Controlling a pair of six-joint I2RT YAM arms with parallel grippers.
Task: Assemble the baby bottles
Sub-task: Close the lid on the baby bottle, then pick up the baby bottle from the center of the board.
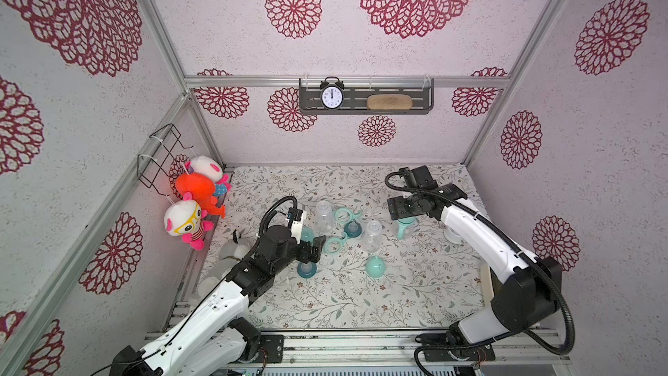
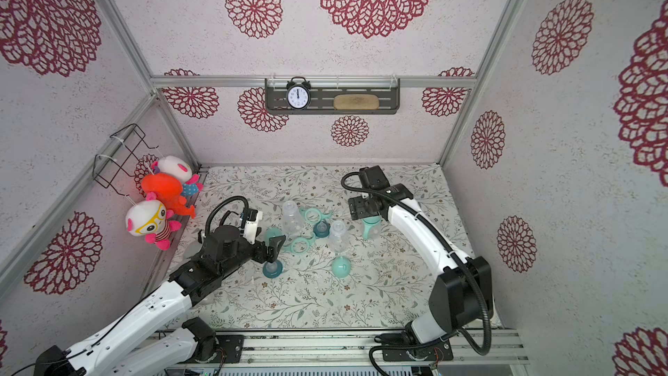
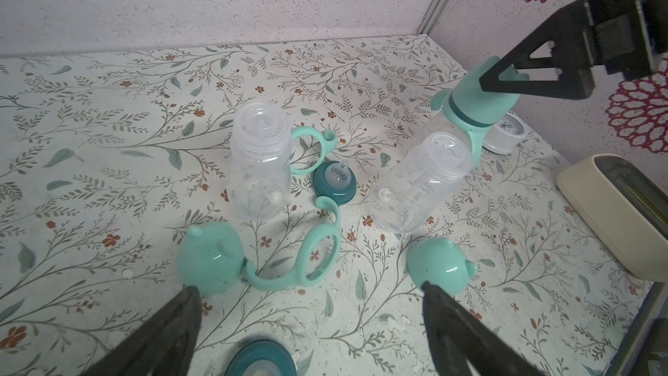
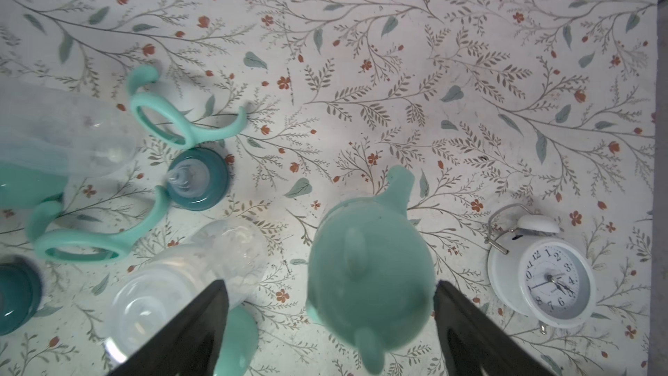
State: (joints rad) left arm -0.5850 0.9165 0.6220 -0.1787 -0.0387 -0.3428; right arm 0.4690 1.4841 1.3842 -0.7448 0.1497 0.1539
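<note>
1. The assembled bottle (image 1: 405,228) has its handle ring, teal collar and eared cap all on. It stands on the floral mat (image 1: 325,305) directly under the right gripper (image 4: 329,283), out at 3 o'clock from the central nipple collar (image 1: 352,228).
2. The right gripper's jaws are spread wider than the cap. In the right wrist view one finger is just beside the cap and the other stands clear of it, so it grips nothing.
3. The left gripper (image 1: 317,249) hangs at 8 o'clock of that collar, jaws wide apart with nothing between them.
4. Two clear bottles stand uncapped. One open bottle (image 1: 324,217) is at 10 o'clock of the collar and the other open bottle (image 1: 373,235) at 3 o'clock. A small white piece shows low through each wall; whether it lies inside I cannot tell.
5. The loose parts are a handle ring (image 1: 347,215) at 12 o'clock, a second handle ring (image 1: 334,244) at 8 o'clock, a dome cap (image 1: 376,267) at 5 o'clock and a second collar (image 1: 307,269) near the left gripper.
6. The wall shelf (image 1: 426,97) at 12 o'clock holds a black alarm clock (image 1: 332,95) and a tan oblong object (image 1: 389,102).
7. In both top views a second dome cap (image 1: 307,235) is half hidden by the left gripper, and the right arm covers most of the white alarm clock (image 4: 542,276). A cream-coloured object (image 3: 614,211) is cut off at the picture's edge.
</note>
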